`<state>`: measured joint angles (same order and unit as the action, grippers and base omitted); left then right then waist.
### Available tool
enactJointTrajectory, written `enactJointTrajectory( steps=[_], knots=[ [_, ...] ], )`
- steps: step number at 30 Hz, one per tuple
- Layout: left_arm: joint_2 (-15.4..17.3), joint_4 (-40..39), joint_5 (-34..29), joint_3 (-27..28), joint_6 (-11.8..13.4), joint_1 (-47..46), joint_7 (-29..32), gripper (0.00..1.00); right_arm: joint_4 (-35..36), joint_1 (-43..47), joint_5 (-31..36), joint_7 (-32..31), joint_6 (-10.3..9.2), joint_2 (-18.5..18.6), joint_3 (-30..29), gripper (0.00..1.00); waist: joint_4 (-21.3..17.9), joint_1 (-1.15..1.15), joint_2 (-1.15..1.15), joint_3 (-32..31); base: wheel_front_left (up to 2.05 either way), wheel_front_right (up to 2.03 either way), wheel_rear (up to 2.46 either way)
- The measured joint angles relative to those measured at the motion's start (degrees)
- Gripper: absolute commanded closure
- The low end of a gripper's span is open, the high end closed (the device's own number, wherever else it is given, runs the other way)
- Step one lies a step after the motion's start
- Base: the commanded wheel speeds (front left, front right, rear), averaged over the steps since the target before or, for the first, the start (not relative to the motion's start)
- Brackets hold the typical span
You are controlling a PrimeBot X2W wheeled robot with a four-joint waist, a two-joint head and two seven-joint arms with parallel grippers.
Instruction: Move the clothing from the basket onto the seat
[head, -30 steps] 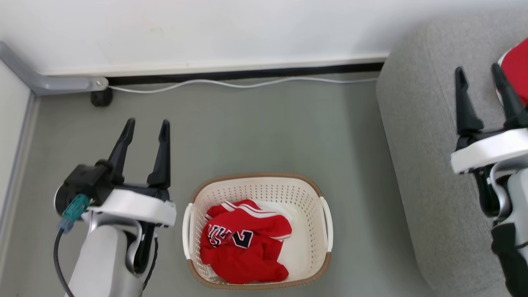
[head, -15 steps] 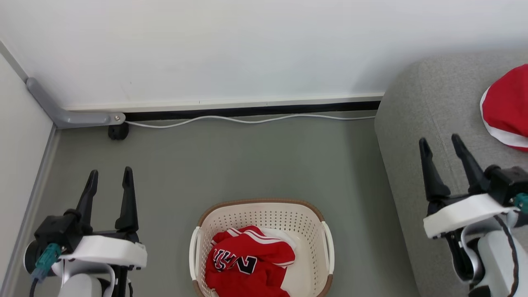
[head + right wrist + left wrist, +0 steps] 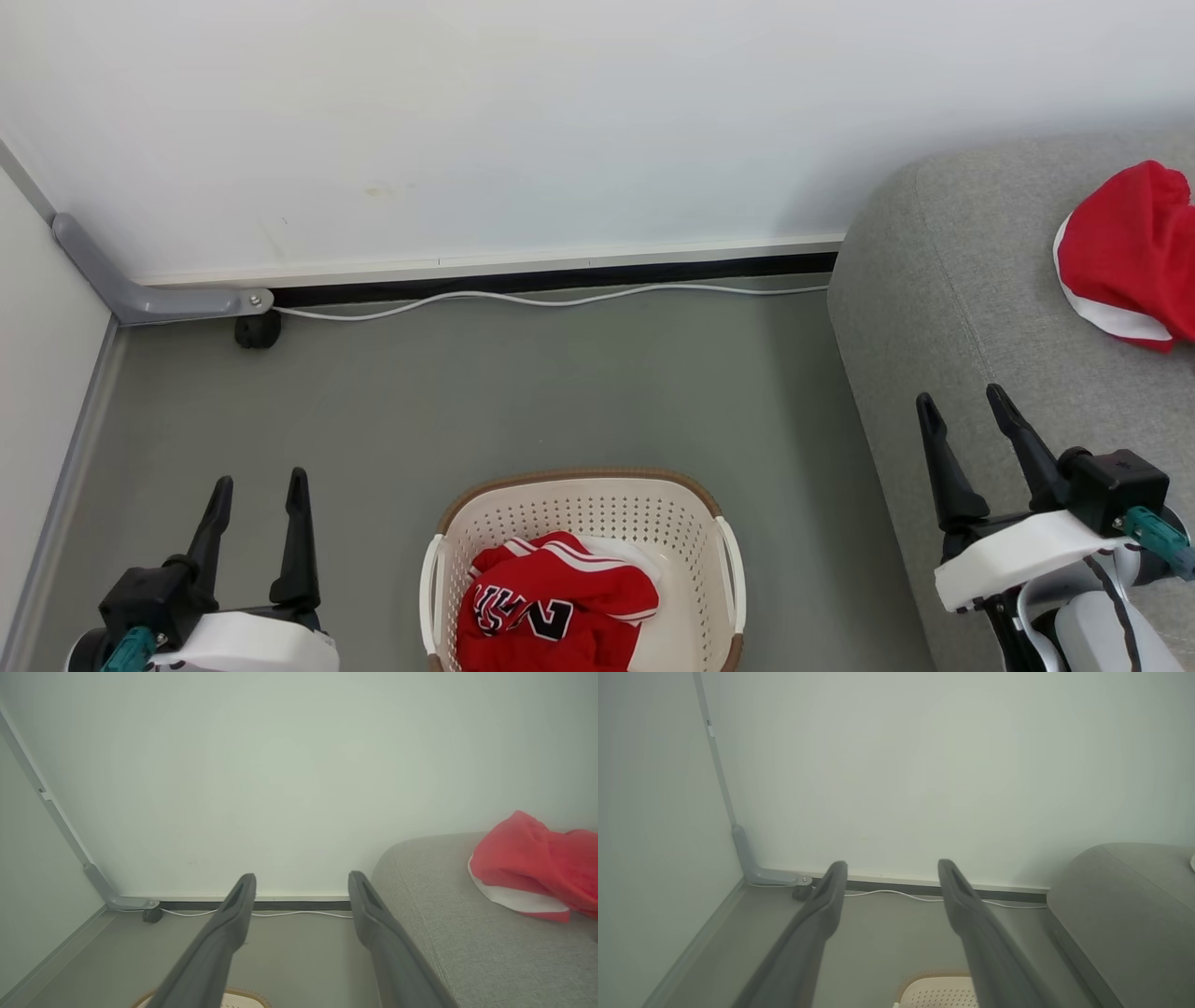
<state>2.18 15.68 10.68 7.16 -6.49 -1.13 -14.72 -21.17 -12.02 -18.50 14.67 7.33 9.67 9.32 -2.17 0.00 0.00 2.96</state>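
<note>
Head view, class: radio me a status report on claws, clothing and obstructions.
Both open, empty: left claw, right claw. One red garment in basket; second garment on seat. White cable at wall, off the path.

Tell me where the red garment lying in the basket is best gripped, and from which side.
Grip the red garment at its striped fold, coming straight down from above. It lies crumpled low inside the basket, whose perforated walls block a sideways approach. That bunched fold looks highest, so an open end effector would probably close around it most easily.
</note>
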Motion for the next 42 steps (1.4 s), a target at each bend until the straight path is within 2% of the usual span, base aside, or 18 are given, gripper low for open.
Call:
enactJointTrajectory(
  steps=[12, 19, 26, 33, 36, 42],
  knots=[
    [0.0, 0.1, 0.0, -2.6, 0.0, 0.5, 0.0, 0.0, 0.4, -0.1, 1.0, 0.0, 0.0, -0.1, -0.3, 0.0, -0.1, 0.0, 0.0, 0.8, 0.0, 0.0, 0.0],
    [0.1, 2.1, 2.0, -6.0, 0.1, 0.3, 0.0, 0.0, 2.1, -2.3, 1.0, 0.0, 0.0, -0.1, -0.9, 0.0, -0.4, 0.0, 0.0, 4.1, 0.0, 0.0, 0.0],
    [0.2, 5.0, 3.7, -10.7, 0.8, -3.5, 0.0, 0.0, 4.2, -7.9, 1.3, 0.0, 0.0, -0.2, -0.1, 0.0, -1.2, 0.0, 0.0, 9.7, 0.0, 0.0, 0.0],
    [0.2, 11.2, 5.3, -16.1, 1.6, -11.4, 0.0, 0.0, 6.9, -15.1, 1.3, 0.0, 0.0, -0.1, 1.1, 0.0, -2.9, 0.0, 0.0, 18.0, 0.0, 0.0, 0.0],
    [0.2, 16.3, 5.6, -19.3, 1.6, -17.2, 0.0, 0.0, 8.1, -18.3, 1.3, 0.0, 0.0, -0.1, 2.2, 0.0, -4.1, 0.0, 0.0, 23.1, 0.0, 0.0, 0.0],
    [0.1, 26.3, 6.0, -21.9, 1.6, -25.8, 0.1, 0.0, 9.9, -22.4, 1.3, 0.0, 0.0, -0.2, 3.1, 0.0, -6.0, 0.0, 0.0, 30.3, 0.0, 0.0, 0.0]
  ],
)
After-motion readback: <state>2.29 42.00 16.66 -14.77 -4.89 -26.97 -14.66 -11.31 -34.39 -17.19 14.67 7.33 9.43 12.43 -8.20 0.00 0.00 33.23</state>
